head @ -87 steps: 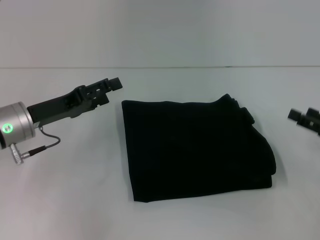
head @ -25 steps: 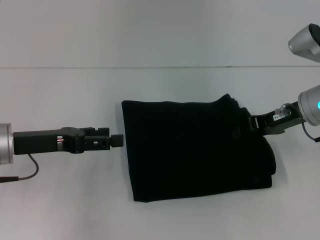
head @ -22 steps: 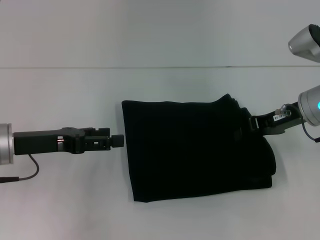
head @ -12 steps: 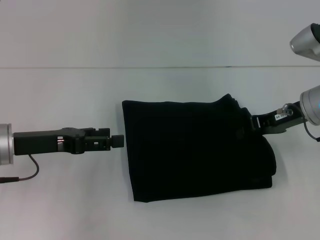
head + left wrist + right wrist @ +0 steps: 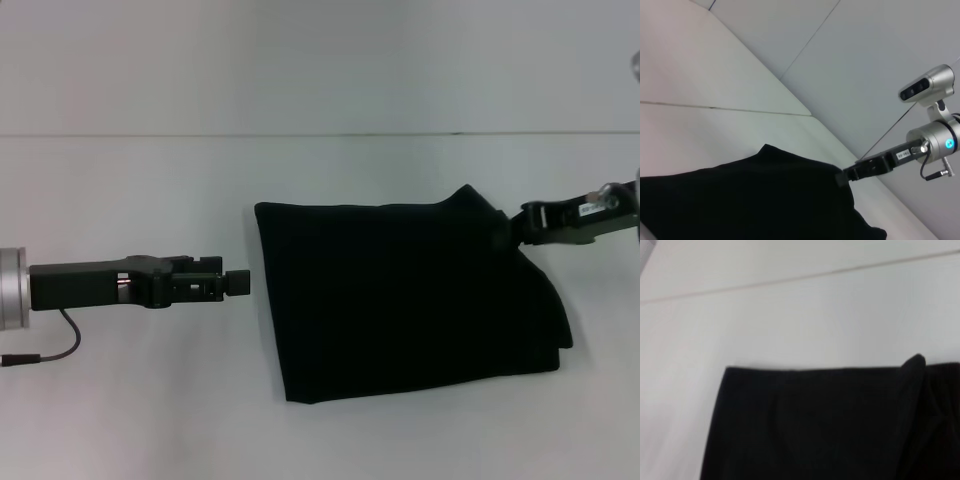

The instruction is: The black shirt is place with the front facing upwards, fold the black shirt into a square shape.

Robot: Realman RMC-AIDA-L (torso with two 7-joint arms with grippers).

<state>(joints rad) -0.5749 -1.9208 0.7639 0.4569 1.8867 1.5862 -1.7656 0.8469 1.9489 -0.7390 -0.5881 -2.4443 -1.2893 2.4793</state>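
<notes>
The black shirt lies folded into a rough rectangle in the middle of the white table, with no lettering showing. My right gripper is at the shirt's far right corner, shut on the fabric there, and the corner is drawn up into a point. In the left wrist view the same right gripper meets the edge of the shirt. My left gripper hovers low just left of the shirt's left edge, a small gap away. The right wrist view shows only the shirt and the table.
The white tabletop extends bare on all sides of the shirt, and a seam line marks where two sections of it meet. A thin black cable hangs under the left arm.
The right gripper has pulled to the right with the shirt's far right corner, and the whole shirt has slid a little to the right. The left gripper has moved toward the near side of the table.
</notes>
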